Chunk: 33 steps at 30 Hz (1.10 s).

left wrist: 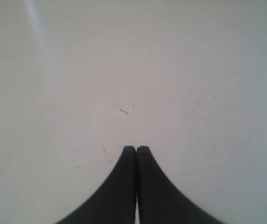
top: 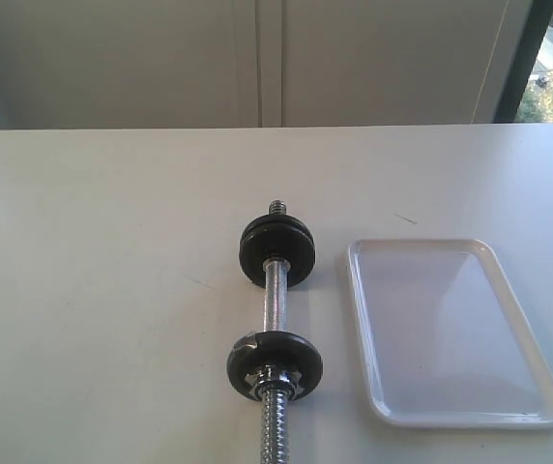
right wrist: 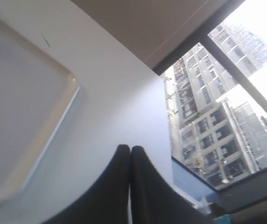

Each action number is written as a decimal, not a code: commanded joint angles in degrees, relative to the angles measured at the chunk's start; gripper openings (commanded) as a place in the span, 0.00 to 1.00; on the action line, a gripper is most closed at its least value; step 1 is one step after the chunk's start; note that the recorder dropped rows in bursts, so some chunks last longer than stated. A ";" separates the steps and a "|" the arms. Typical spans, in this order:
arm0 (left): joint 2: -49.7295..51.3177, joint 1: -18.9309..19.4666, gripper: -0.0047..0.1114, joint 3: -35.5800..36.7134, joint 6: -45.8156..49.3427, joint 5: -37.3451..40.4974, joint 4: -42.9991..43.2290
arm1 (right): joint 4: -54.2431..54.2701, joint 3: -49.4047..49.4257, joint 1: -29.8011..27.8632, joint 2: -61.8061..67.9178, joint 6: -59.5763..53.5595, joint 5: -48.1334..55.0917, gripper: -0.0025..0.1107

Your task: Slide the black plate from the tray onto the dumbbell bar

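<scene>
On the bar (top: 274,304), near its far end: the black plate (top: 276,249), just beside the tray (top: 441,329) on the table (top: 112,290). Both narrow, tips pressed together: the left tool (left wrist: 136,148) and the right tool (right wrist: 130,148).

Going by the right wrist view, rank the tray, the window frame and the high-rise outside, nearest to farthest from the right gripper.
1. tray: on the table, beside the right gripper.
2. window frame: beyond the table's far edge.
3. high-rise: outside the glass, farthest.
</scene>
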 commanded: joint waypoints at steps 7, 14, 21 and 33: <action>-0.24 -0.10 0.04 0.14 0.07 -0.07 -0.44 | -11.51 0.25 -0.32 -0.33 0.57 0.53 0.02; -0.24 -0.10 0.04 0.14 0.07 -0.07 -0.44 | -11.51 0.25 -0.32 -0.33 0.57 0.57 0.02; -0.24 -0.10 0.04 0.14 0.07 -0.07 -0.44 | -11.40 0.25 -0.32 -0.33 2.02 1.20 0.02; -0.24 -0.10 0.04 0.14 0.07 -0.07 -0.44 | -11.29 0.25 -0.32 -0.33 52.15 1.20 0.02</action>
